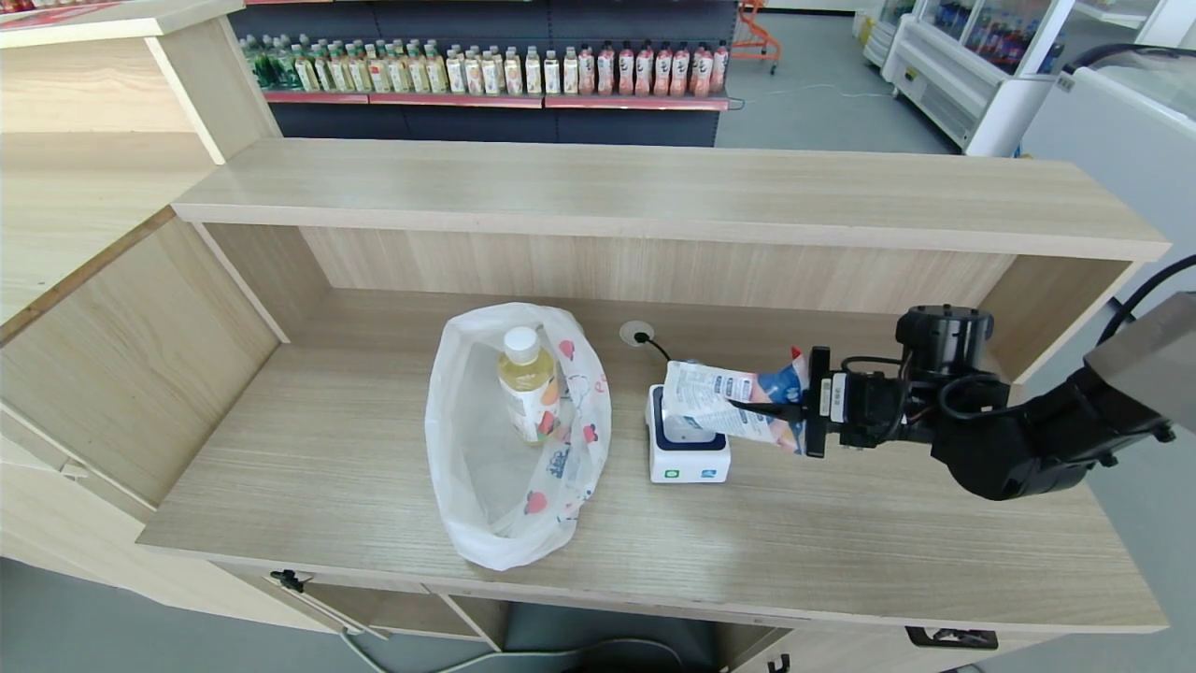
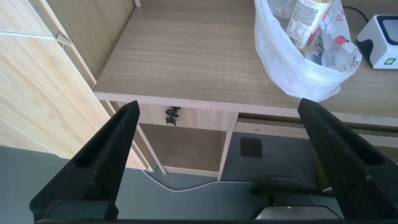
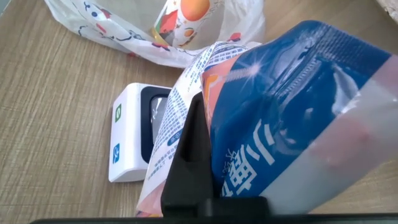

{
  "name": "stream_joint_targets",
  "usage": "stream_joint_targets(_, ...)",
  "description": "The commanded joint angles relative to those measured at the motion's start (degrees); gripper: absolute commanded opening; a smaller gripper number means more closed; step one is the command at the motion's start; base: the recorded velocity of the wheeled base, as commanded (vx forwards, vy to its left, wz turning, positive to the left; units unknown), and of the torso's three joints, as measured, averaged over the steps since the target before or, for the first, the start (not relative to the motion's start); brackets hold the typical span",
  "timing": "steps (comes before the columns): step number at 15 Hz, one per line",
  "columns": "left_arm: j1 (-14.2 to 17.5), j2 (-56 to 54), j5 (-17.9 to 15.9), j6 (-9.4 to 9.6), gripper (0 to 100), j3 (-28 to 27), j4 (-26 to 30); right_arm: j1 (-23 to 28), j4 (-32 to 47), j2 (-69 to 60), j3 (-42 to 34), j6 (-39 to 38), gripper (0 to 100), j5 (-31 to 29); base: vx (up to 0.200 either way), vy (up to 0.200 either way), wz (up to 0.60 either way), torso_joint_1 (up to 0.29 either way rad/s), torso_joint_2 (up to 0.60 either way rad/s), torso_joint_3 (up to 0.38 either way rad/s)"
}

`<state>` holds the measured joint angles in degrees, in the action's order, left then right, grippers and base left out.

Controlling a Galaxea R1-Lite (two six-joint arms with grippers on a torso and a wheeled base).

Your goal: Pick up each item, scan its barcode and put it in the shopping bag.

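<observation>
On the far left, the left hand (image 2: 219, 106) hangs in front of the bench (image 1: 327, 467), higher than its front edge. Its two dark fingers (image 2: 121, 134) are spread wide and there is nothing between them. On the bench, a little left of the middle, lies the white bag (image 1: 458, 467) with small coloured prints, and its mouth is open wide. Inside the bag is a bottle (image 1: 528, 383) with a white cap and a yellowish drink. Its cap points to the back wall of the bench. Just beside the bag, to the right, the white scanner (image 1: 687, 463) sits on the bench with its dark window turned up. A black cable (image 1: 659, 350) goes from it to a round hole (image 1: 636, 334) near the back wall. Over the scanner there is the packet (image 1: 719, 402), white with print on one part and blue and orange on the other. It lies almost flat in the air, and its free end covers most of the scanner window. I cannot tell if the packet touches the scanner. The right hand (image 1: 761, 409) comes in from the right side and its fingers are closed on the right end of the packet, one dark finger (image 3: 193, 162) pressed along its face. Far behind the bench, a shop shelf (image 1: 486, 93) carries a row of bottles.
</observation>
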<state>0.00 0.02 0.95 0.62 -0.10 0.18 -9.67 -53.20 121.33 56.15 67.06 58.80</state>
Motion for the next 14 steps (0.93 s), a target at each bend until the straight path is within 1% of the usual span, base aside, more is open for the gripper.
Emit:
stream_joint_targets(1,0.0,-0.02,0.02,-0.01,100,0.01,-0.01,-0.18,-0.68,1.54,0.36,-0.09,0,0.18,0.0,0.0,0.0,0.0,0.0,0.0)
stream_joint_targets(4,0.0,-0.02,0.02,-0.01,100,0.01,-0.01,-0.18,-1.12,3.47,1.86,0.18,0,2.38,0.0,0.0,0.0,0.0,0.0,0.0)
stream_joint_targets(6,0.0,-0.02,0.02,-0.01,100,0.01,-0.01,-0.35,-3.23,5.58,3.09,0.09,0,3.78,0.0,0.0,0.0,0.0,0.0,0.0)
stream_joint_targets(14,0.0,-0.02,0.02,-0.01,100,0.01,-0.01,-0.79,-3.93,7.43,6.08,0.0,0,3.87,0.0,0.0,0.0,0.0,0.0,0.0)
